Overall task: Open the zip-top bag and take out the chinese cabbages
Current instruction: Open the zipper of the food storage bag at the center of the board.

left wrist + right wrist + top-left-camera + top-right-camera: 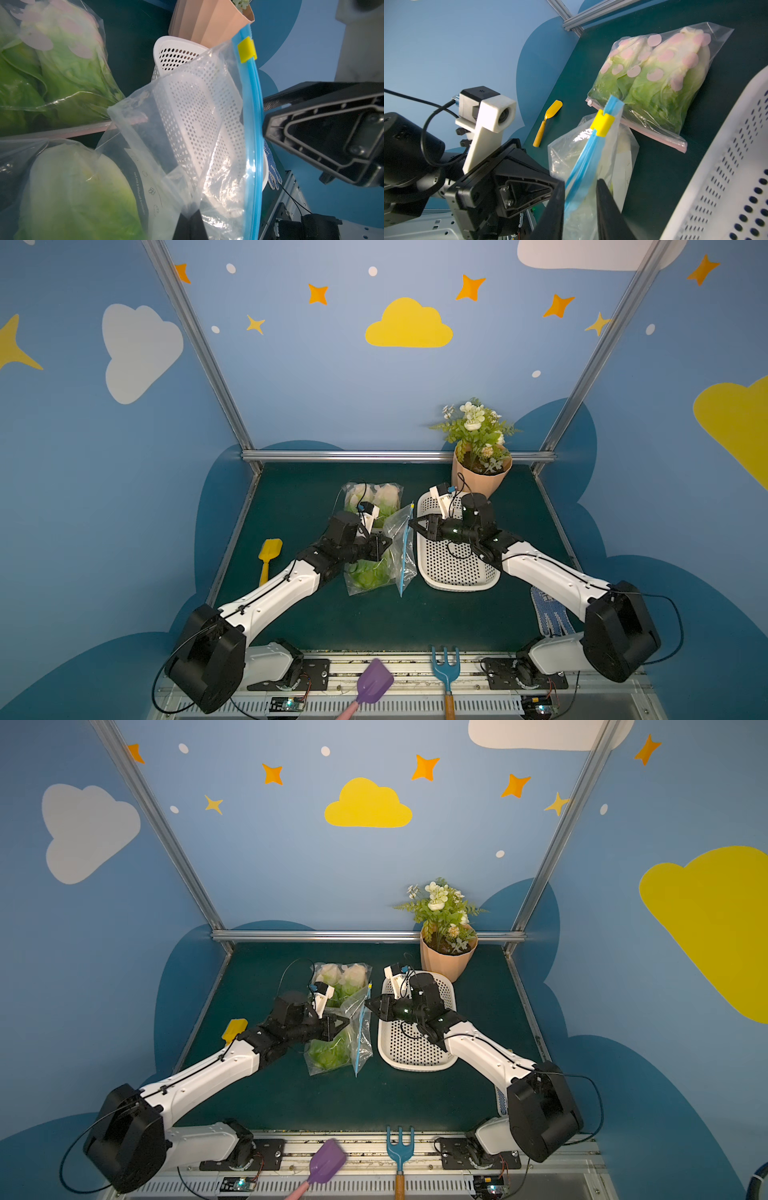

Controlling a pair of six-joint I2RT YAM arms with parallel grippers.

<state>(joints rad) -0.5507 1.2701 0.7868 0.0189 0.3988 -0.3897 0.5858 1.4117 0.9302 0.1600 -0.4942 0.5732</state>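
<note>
Left gripper (190, 214) clenched on clear film of zip-top bag (397, 526), zip edge raised. Right gripper (580, 185) jaws apart, straddling blue zip strip (581, 160) near yellow slider (602, 124). The chinese cabbages (79, 187) all bagged: 1 here, 2 in pink-dotted bag (654, 72) farther back.

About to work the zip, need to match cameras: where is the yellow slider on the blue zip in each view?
In a top view: yellow slider at the blue zip's far end, beside the white basket.
In a top view: same place.
Left wrist: slider on the zip, beside the basket.
Right wrist: slider on the zip, before the pink-dotted bag.
Shared landmark: the basket.
</note>
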